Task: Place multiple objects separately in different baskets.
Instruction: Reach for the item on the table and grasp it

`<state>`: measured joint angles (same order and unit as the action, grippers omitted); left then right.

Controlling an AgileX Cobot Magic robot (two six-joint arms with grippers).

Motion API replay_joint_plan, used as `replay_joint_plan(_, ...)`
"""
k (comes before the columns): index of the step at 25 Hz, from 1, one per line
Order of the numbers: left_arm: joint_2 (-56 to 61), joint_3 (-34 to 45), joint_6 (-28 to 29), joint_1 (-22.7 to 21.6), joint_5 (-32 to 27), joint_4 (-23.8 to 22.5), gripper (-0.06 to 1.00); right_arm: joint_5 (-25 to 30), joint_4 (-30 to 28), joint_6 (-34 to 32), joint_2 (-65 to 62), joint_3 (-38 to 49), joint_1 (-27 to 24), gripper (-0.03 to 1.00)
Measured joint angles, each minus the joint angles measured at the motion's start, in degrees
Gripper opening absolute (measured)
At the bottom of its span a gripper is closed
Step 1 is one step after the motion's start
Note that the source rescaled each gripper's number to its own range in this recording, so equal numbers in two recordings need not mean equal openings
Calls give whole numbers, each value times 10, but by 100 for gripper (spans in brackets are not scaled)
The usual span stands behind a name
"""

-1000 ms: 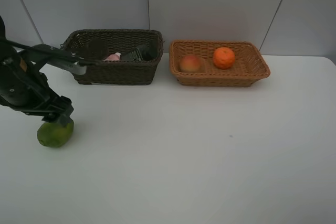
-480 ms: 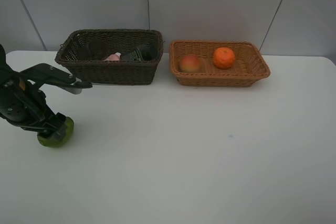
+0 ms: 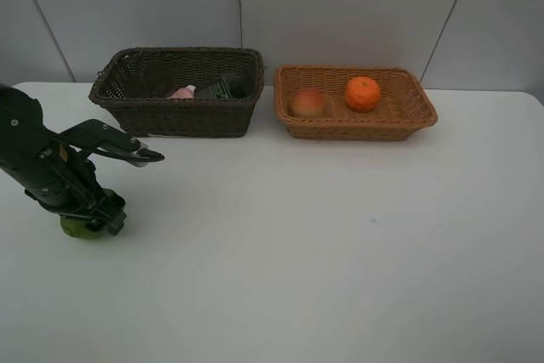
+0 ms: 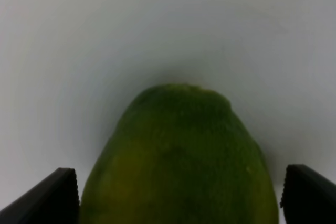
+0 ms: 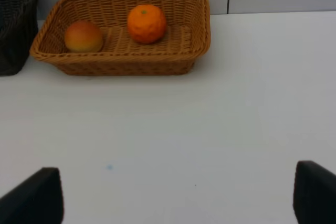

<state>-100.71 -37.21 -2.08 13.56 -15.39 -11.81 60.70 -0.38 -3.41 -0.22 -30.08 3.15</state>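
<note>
The white table (image 3: 340, 252) carries everything, and the two baskets stand side by side at its back edge, well away from the left gripper (image 3: 95, 218). The dark basket (image 3: 180, 116) is the nearer to that gripper, up and to its right in the high view; it holds a pink bottle (image 3: 182, 92), a dark green bottle (image 3: 223, 87) and a dim cup (image 3: 157, 81) that is hard to make out. The tan basket (image 3: 357, 125) is further right of the gripper and holds the peach (image 3: 308, 103) and the orange (image 3: 363, 93), apart from each other. The left arm (image 3: 38, 159) reaches down at the table's left side. The green fruit (image 4: 178, 161) lies on the table directly under the left gripper, between its spread fingers (image 4: 55, 198); small gaps show at each side, so the gripper is released, straddling the fruit without gripping it. The right gripper (image 5: 178, 198) hangs over bare table in front of the tan basket, its fingers (image 5: 34, 195) wide apart and holding nothing.
</note>
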Motion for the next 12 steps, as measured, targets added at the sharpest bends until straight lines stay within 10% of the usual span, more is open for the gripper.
replay_joint_plan(12, -19, 0, -1, 0, 10, 0, 75, 0, 0, 0, 0, 0, 0, 92)
